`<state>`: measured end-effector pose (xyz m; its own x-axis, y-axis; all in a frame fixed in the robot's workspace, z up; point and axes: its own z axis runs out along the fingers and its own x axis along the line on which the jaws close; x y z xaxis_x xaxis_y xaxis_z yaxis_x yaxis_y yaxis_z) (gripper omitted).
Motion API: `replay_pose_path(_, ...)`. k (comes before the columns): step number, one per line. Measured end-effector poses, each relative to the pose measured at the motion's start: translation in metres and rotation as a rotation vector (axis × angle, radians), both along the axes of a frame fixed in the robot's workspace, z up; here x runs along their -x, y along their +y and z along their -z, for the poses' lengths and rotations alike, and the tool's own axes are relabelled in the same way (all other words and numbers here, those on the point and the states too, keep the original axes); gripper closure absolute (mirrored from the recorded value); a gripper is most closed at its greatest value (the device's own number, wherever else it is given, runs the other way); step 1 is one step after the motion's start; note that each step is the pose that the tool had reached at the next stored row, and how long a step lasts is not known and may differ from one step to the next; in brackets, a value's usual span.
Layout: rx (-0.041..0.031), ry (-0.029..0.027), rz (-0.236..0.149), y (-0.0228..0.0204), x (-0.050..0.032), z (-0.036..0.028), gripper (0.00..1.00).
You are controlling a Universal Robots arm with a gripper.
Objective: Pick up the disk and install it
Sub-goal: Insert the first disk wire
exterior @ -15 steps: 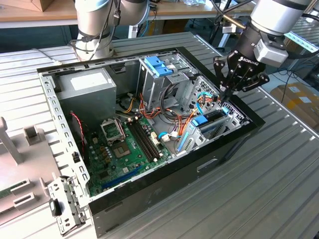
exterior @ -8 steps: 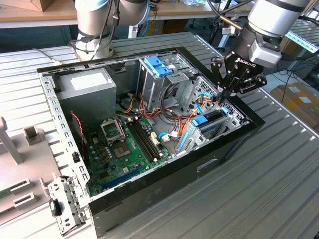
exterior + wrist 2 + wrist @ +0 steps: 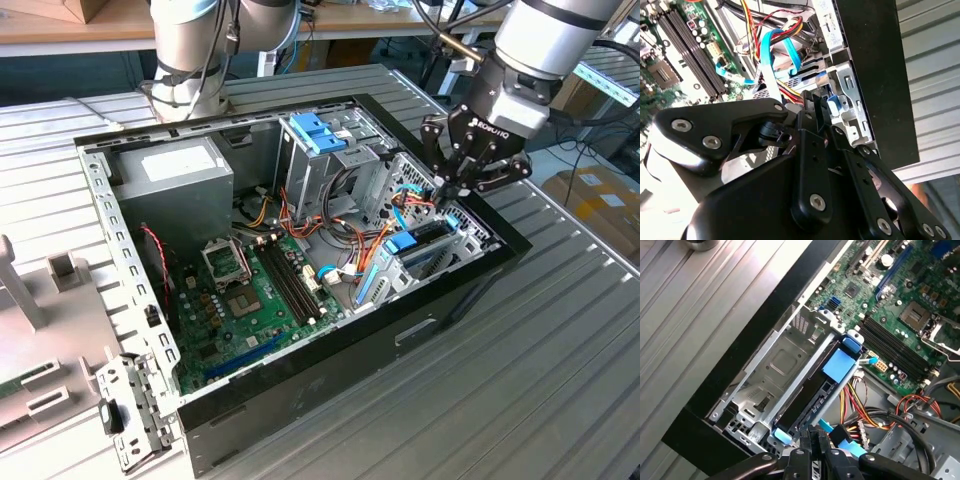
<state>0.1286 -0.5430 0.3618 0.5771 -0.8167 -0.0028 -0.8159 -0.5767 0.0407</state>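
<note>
The disk (image 3: 810, 390) sits on edge in the metal bay (image 3: 775, 365) at the front corner of the computer case (image 3: 420, 330), at right of centre in the exterior view, and its long axis runs from the blue tab (image 3: 840, 363) near the green board (image 3: 900, 300) down toward the lower middle of the first wrist view. The gripper (image 3: 815, 440) hangs just above that lower end, fingers drawn close together. They seem to touch or pinch the disk's edge, though I cannot tell for sure.
</note>
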Motion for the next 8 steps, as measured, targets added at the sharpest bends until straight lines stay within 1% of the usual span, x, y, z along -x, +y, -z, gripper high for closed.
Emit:
replay_pose_path(1,0.0,0.0,0.016,0.0,0.0,0.0004,0.83)
replay_pose_path(2,0.0,0.0,0.042,0.0,0.0,0.0011,0.83)
replay_pose_path(4,-0.0001,0.0,0.066,0.0,0.0001,0.0017,0.83)
replay_pose_path(7,-0.0001,0.0,0.126,0.0,0.0001,0.0032,0.83)
replay_pose_path(8,-0.0001,0.0,0.14,0.0,0.0001,0.0035,0.83)
